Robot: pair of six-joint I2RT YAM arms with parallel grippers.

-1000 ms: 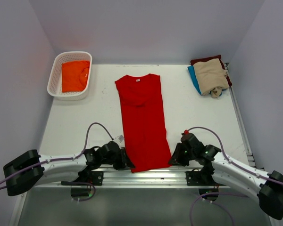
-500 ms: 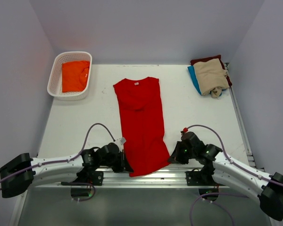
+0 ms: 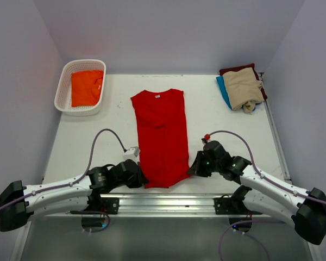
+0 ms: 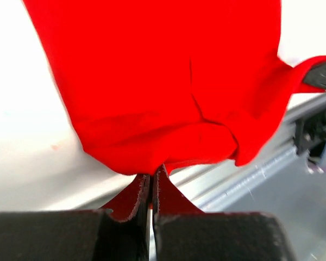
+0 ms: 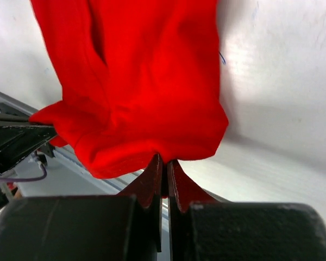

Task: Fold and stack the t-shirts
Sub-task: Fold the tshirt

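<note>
**Both hem corners pinched, fold ready to start**

The red t-shirt (image 3: 162, 136) lay flat along the middle of the table (image 3: 92, 141), with its collar at the far end. The left gripper (image 4: 151, 182) was clamped on the near left hem corner and the right gripper (image 5: 164, 169) on the near right one. Each bite looked thin, perhaps only one layer, but the wrist views were too blurred to be sure. If the arms carried the hem forward unevenly, a corner could slip out, or the fold could come out crooked.

White basket (image 3: 61, 92) (far left) on table (image 3: 87, 136)
</note>
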